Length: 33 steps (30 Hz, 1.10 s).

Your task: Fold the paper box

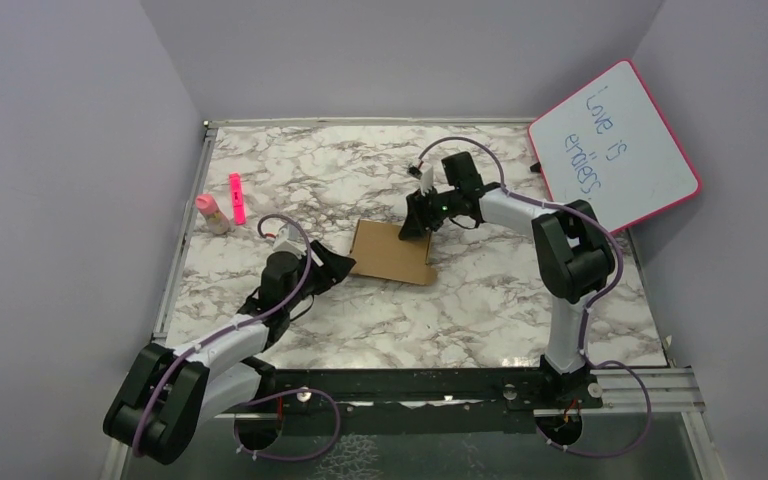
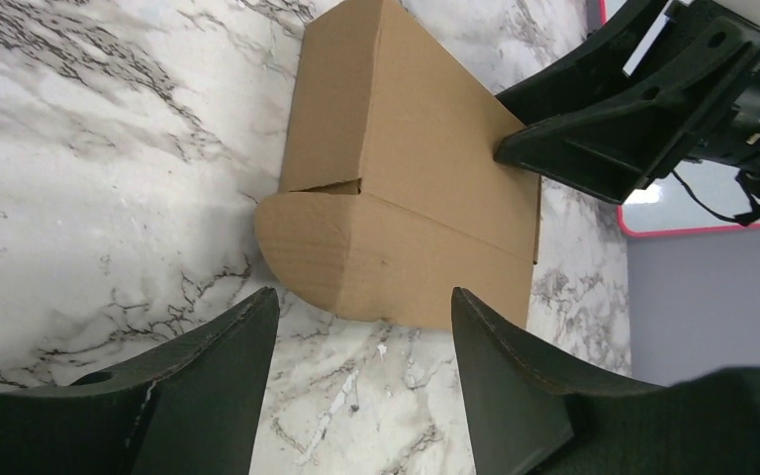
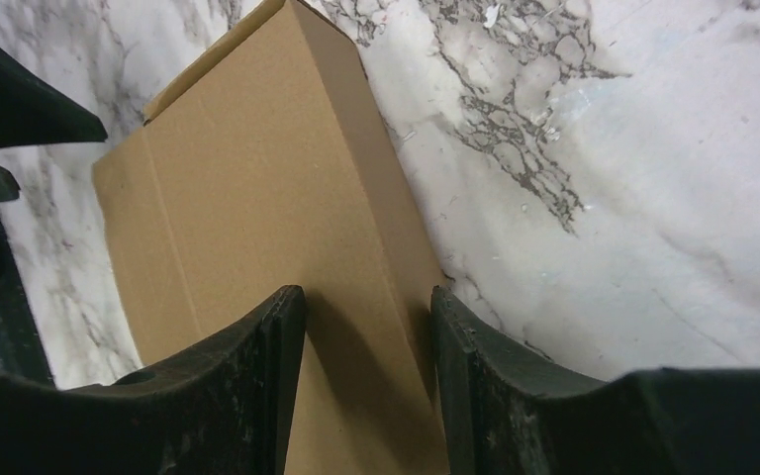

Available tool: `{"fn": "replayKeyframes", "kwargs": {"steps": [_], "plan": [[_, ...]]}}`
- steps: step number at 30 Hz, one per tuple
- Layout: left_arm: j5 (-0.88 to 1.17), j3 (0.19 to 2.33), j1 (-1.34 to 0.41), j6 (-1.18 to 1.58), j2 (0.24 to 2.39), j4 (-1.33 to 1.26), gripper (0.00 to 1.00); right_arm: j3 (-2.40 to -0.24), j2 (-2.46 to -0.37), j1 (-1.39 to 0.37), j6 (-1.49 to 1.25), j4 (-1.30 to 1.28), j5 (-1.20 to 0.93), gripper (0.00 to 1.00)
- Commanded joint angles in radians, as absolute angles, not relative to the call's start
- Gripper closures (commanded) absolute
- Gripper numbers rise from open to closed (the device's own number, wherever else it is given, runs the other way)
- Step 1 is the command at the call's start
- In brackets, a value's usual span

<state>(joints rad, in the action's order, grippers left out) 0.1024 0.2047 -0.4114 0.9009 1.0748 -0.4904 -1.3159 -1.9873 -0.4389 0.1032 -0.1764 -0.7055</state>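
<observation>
Top view, working from the left: at about 10 o'clock from the table's point(image 1: 520, 310) centre we noted a small pink-capped bottle point(image 1: 210, 213) standing upright, with a pink highlighter point(image 1: 237, 198) lying just beside it on the marble, the two apart. The left gripper point(image 1: 344, 266) sat low at the 9 o'clock side of the paper box point(image 1: 390, 252), pointing at it. In the left wrist view its fingers point(image 2: 242, 341) stood wide with nothing clamped. The box's rounded flap lay just at their tips, and we could not tell whether it touched them. The paper box itself, plain brown cardboard, lay near the centre of the table, low and mostly closed. A crease ran along its top, and a short slit showed where the rounded flap met the body. The right gripper point(image 1: 416, 224) was down on the box's 1 o'clock corner. In the right wrist view its fingers point(image 3: 272, 336) stood a moderate gap apart with shadowed cardboard filling the gap, one fingertip set against the far edge of the box. We could not tell whether they pinched the cardboard or only pressed on it. At 2 o'clock, well apart from the box, a pink-framed whiteboard point(image 1: 615, 148) with blue handwriting leaned tilted against the right wall.
</observation>
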Motion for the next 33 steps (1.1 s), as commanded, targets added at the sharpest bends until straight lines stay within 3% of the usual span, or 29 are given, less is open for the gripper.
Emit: {"fn": "replayKeyframes", "kwargs": {"steps": [1,13,26,33], "plan": [[0.173,0.182,-0.407,0.937,1.013,-0.494,0.34,-1.268,-1.99,-0.427,0.004,-0.137,-0.794,0.48],[0.21,0.166,-0.408,0.978,0.98,-0.476,0.27,-1.118,-1.998,-0.419,-0.29,0.104,-0.89,0.76],[0.162,0.134,-0.41,1.031,0.883,-0.427,0.21,-0.991,-2.037,-0.374,-0.582,0.385,-0.976,0.82],[0.128,0.147,-0.416,1.033,0.941,-0.416,0.2,-0.954,-2.067,-0.343,-0.672,0.479,-1.001,0.82]]}}
